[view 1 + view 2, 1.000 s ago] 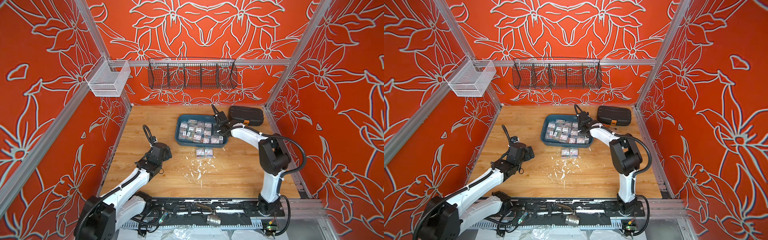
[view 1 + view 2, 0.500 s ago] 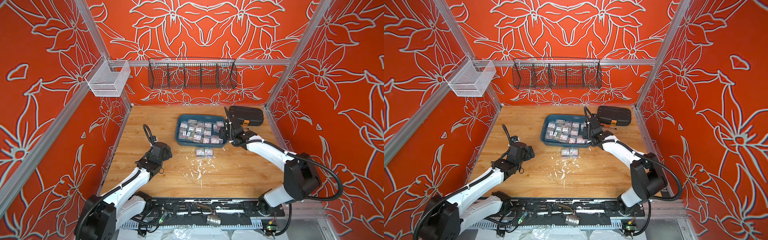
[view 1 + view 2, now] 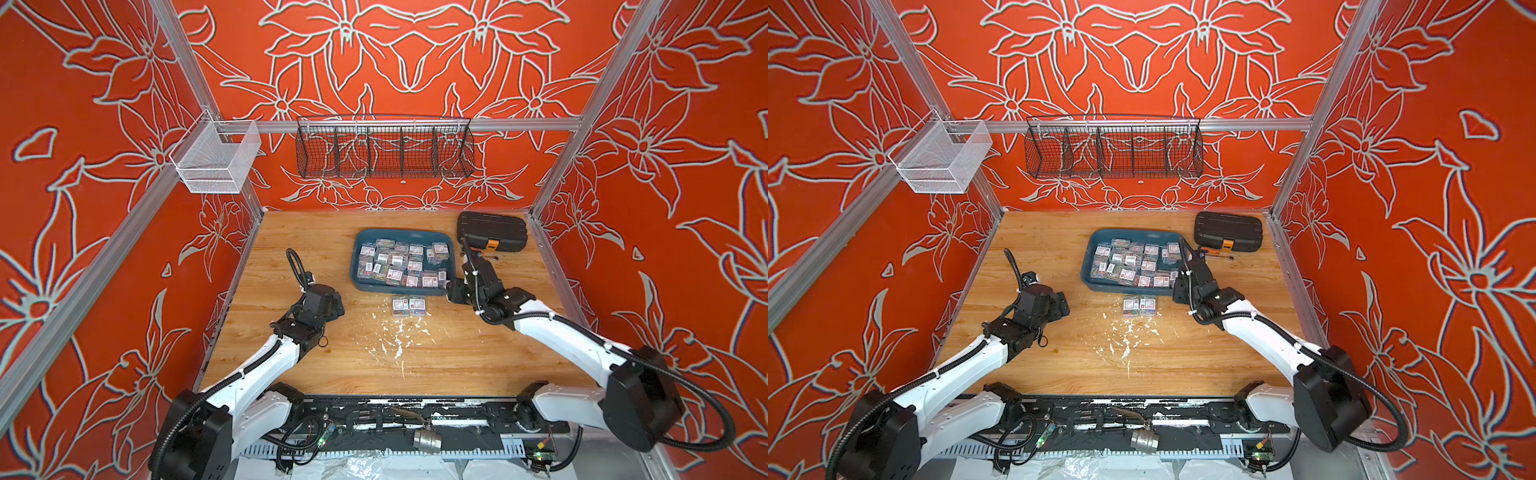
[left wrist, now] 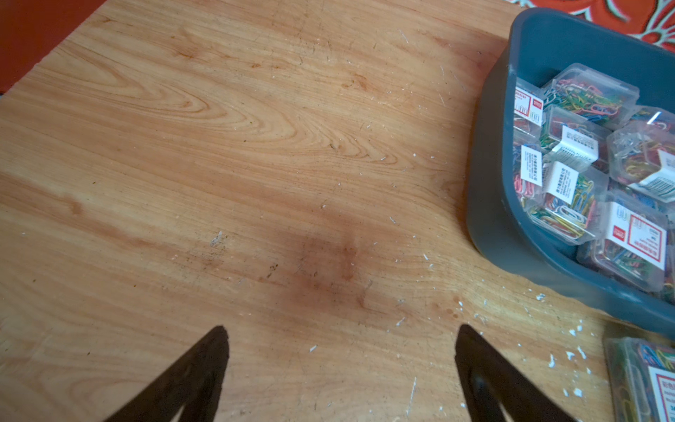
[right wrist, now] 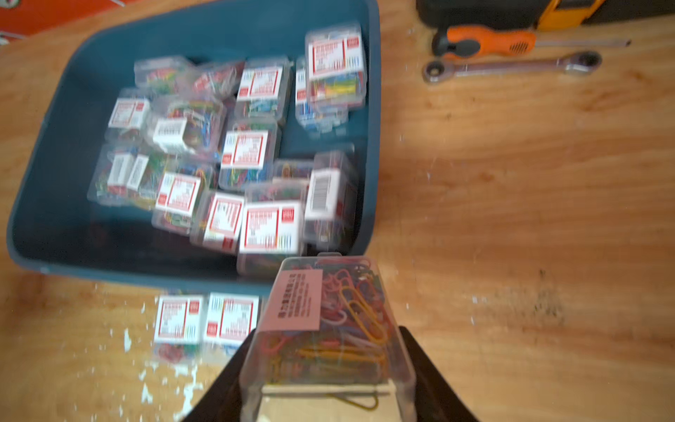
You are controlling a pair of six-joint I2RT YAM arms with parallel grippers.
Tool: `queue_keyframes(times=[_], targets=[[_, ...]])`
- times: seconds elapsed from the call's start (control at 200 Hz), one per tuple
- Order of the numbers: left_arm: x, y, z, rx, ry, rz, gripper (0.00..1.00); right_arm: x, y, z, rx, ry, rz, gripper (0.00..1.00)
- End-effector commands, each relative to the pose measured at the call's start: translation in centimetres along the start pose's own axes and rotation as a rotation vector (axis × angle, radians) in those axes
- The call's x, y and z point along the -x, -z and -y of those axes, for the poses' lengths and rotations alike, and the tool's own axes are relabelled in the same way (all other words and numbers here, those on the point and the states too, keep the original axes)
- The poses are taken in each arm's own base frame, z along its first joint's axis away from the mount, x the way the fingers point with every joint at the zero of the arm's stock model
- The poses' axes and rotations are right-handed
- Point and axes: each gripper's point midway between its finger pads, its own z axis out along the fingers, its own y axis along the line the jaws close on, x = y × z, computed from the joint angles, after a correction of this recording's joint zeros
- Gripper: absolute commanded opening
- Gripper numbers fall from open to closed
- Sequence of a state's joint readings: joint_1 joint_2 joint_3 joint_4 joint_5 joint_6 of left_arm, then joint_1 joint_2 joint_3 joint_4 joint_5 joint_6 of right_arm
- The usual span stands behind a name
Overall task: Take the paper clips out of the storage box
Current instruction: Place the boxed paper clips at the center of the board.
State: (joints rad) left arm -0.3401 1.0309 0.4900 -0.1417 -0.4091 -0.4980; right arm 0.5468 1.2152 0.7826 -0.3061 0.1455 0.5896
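Clear paper clips box clamped in right gripper; best lowered flat beside the tabled pair, then released.

No print is resolving into readable words or numbers. The paper clips in the storage box are carrying white-and-red labels with dense characters and a small red square, all too small or blurred to decipher; one box is showing a barcode without legible digits.

Top views look down from high; wrist cameras (close) share the storage box.
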Motion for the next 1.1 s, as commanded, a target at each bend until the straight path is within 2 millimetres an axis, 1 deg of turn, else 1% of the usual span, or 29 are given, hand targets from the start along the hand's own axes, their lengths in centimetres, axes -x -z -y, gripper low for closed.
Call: queue_keyframes(times=[0.0,0.12,0.22,0.35,0.475,0.52,0.6,0.676,0.681,0.696,0.796,0.906,1.091], targets=[[0.6,0.2,0.1,-0.001,0.021,0.009,0.95,-2.5,1.9,0.8,-0.025,-0.012,-0.029,0.39],[0.6,0.4,0.0,-0.002,0.028,0.015,0.95,-5.4,2.9,1.1,0.014,-0.014,-0.062,0.39],[0.6,0.5,-0.1,-0.002,0.033,0.019,0.94,-7.2,3.5,1.6,0.029,-0.025,-0.090,0.39],[0.4,0.5,-0.2,-0.004,0.036,0.018,0.94,-8.5,3.9,1.6,0.059,-0.030,-0.117,0.39],[0.2,0.5,-0.3,-0.001,0.035,0.015,0.95,-9.5,3.3,0.8,0.076,-0.017,-0.165,0.39],[0.3,0.5,-0.3,-0.004,0.035,0.015,0.95,-10.0,2.8,0.5,0.073,0.001,-0.190,0.39],[0.2,0.5,-0.2,-0.009,0.033,0.013,0.95,-10.3,2.1,0.2,0.048,0.027,-0.212,0.38],[0.2,0.5,-0.2,-0.008,0.032,0.013,0.95,-10.1,1.6,-0.1,0.024,0.041,-0.225,0.38],[0.6,0.8,-0.2,-0.016,0.040,0.028,0.95,-10.0,1.6,-0.1,0.023,0.042,-0.224,0.38],[0.8,1.0,-0.1,-0.023,0.044,0.037,0.95,-10.0,1.5,-0.2,0.022,0.046,-0.226,0.38],[0.8,1.1,-0.2,-0.020,0.048,0.041,0.95,-9.8,0.8,-0.7,0.009,0.075,-0.240,0.39],[0.8,1.1,-0.4,-0.018,0.055,0.046,0.95,-9.4,-0.1,-0.9,-0.036,0.125,-0.271,0.40],[0.9,1.3,-0.5,-0.019,0.059,0.054,0.95,-8.5,-1.5,-2.0,-0.072,0.183,-0.297,0.45]])
